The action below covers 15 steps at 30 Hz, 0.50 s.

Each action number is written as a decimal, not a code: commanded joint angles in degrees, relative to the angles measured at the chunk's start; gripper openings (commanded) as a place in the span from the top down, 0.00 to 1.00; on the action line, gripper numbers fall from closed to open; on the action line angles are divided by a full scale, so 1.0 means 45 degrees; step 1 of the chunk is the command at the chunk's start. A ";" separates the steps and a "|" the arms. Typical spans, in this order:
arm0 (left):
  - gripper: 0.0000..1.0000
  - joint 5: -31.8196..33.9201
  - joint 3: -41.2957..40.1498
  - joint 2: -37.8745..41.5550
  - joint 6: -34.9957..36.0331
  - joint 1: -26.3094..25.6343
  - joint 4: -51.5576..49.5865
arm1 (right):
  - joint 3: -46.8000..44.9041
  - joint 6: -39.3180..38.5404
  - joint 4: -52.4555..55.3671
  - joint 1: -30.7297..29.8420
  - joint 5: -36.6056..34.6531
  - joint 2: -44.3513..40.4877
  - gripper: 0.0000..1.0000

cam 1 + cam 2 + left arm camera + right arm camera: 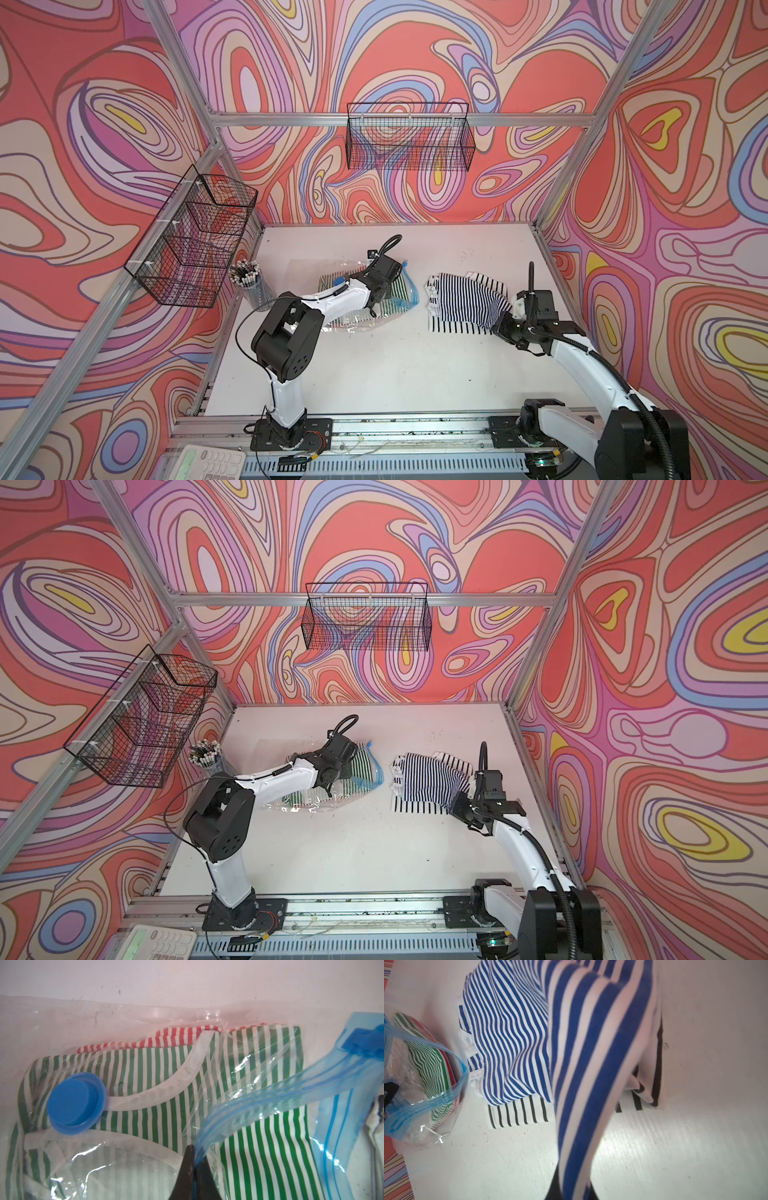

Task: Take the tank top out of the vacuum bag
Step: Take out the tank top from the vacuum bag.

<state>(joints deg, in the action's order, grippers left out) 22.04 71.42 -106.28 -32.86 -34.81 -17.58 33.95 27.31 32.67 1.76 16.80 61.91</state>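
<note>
1. Judged the step as late. Found the blue-striped tank top (465, 297) fully outside the vacuum bag (345, 328), right of centre in both top views, just beside the bag mouth with none of it seen inside.
2. Saw the right gripper (571, 1190) pressed together on a bunch of that top's fabric, bottom centre of the right wrist view. Noted cloth drawn up in a ridge toward the jaws and the rest draped over a black-striped garment (521, 1112) lying flat on the table (374, 374).
3. Saw the left gripper (195, 1157) pinching the light-blue zip strip (270, 1095), bottom centre of the left wrist view. Noted one lip lifted and the mouth held open.
4. Placed the bag centre-left in both top views, partly under the left arm, mouth toward frame right.
5. Logged the bag's look as clear, crinkled and glary. Marked a round blue valve cap (75, 1103) at left middle of the left wrist view, plus a green-striped top (259, 1147) and a red-striped top (145, 1041) inside.
6. Guessed next move: release over the pile. Would need jaws parted and a clean lift away, so no fabric snags or drags back toward the bag. Could not tell whether more tops had to come out.
</note>
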 commanded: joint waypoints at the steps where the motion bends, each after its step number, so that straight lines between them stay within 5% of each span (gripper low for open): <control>1: 1.00 0.0018 0.0302 0.0180 0.0147 0.0096 -0.0251 | 0.0231 0.0192 -0.0274 0.0022 -0.0057 -0.0088 0.66; 6: 1.00 -0.0007 0.0283 0.0244 0.0137 0.0079 -0.0272 | 0.0863 0.1236 -0.1435 0.0048 -0.0200 0.0022 0.35; 15: 1.00 -0.0011 0.0117 0.0507 0.0478 0.0093 -0.0253 | 0.2648 0.1679 -0.2108 0.0516 -0.1993 0.1401 0.20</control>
<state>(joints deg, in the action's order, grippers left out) 21.56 71.61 -106.15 -32.08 -34.81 -17.61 43.55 33.82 24.69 2.81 11.94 68.42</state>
